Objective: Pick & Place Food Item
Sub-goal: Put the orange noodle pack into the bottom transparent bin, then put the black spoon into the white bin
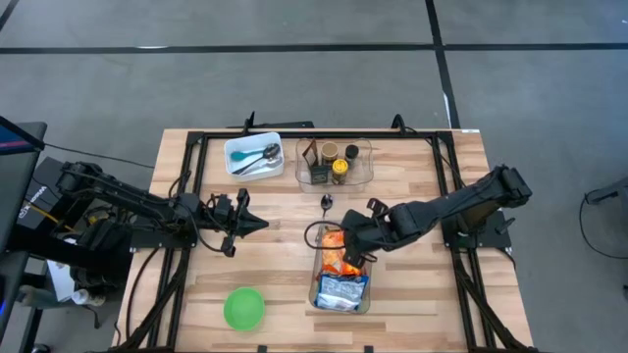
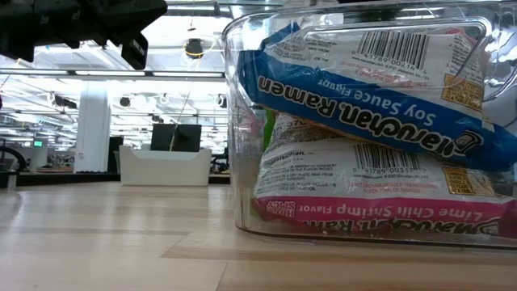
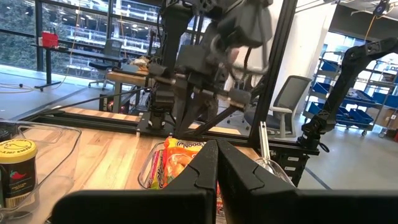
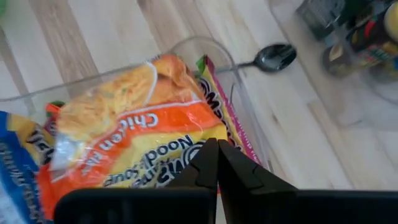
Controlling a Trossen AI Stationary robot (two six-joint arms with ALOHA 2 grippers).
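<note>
A clear bin (image 1: 365, 294) near the table's front middle holds several noodle packets. An orange packet (image 4: 143, 134) lies on top at the bin's far end, a blue one (image 2: 363, 97) at the near end and a pink one (image 2: 363, 206) beneath it. My right gripper (image 4: 217, 147) slants down over the bin's far end, shut on nothing. My left gripper (image 1: 263, 225) hovers shut at the table's left middle, pointing at the bin and holding nothing. My right gripper hovers above the orange packet without touching it, coming from above and the table's right, slanting down. The shut fingers touch nothing. The packet sits tilted, its upper end (image 3: 179, 147) above the bin's rim and its lower part on the packets below.
A spoon (image 4: 273, 57) lies on the wood just beyond the bin. At the far edge stand a white tray of utensils (image 1: 253, 155) and a clear bin of jars (image 1: 334, 162). A green bowl (image 1: 243, 308) sits at the front left.
</note>
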